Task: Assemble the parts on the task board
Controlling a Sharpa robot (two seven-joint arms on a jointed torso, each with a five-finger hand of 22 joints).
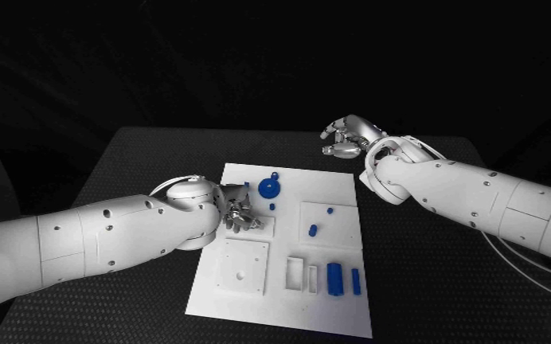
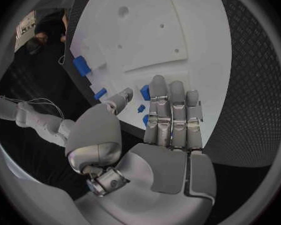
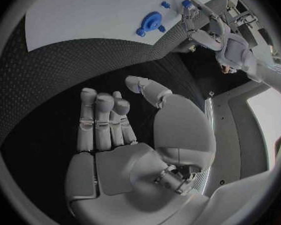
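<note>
Parts point(image 1: 334, 278) lie blue on the white task board point(image 1: 333, 312) mid-tabletop point(image 1: 447, 296); left hand point(image 1: 240, 211) hovers over the board, fingers straight, empty; right hand point(image 1: 348, 138) hangs beyond it, loosely spread, empty

Left hand over the task board

Left hand point(image 2: 168, 122) pointing down above the white task board point(image 2: 203, 30), fingers point(image 2: 172, 110) straight and side by side, thumb apart, nothing gripped. Small blue parts point(image 2: 144, 92) lying on the board just beside the fingertips; two more blue pieces point(image 2: 82, 65) near the board's edge. Black table point(image 2: 253, 85) alongside.
</note>
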